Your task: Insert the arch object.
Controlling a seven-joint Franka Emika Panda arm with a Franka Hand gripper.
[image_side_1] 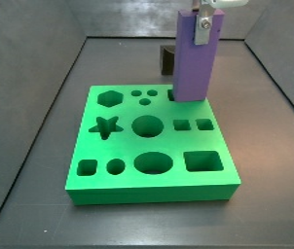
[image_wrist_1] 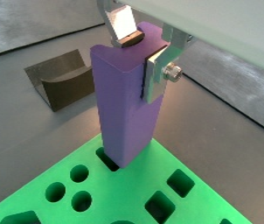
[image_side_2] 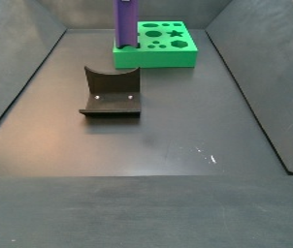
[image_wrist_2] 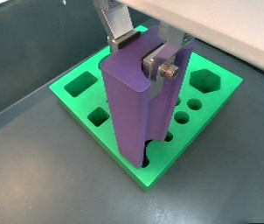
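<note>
My gripper (image_wrist_1: 144, 57) is shut on the top of a tall purple bar (image_wrist_1: 125, 105), one finger on each side. The bar has a curved hollow along one side. It stands upright with its lower end a little to one side of an arch-shaped hole at the corner of the green board (image_wrist_1: 111, 188). Both side views show the bar (image_side_1: 193, 58) upright on the board (image_side_1: 150, 190), and also (image_side_2: 127, 19) on the board (image_side_2: 156, 56). The other wrist view shows the gripper (image_wrist_2: 144, 52), the bar (image_wrist_2: 135, 105) and the board (image_wrist_2: 128, 162). No small dark grey-brown arch block shows apart from the fixture.
The fixture (image_side_2: 111, 92), a dark L-shaped bracket with a curved top edge, stands on the grey floor beside the board; it also shows in a wrist view (image_wrist_1: 65, 83) and behind the bar (image_side_1: 170, 56). Dark walls enclose the floor. The board has several other shaped holes.
</note>
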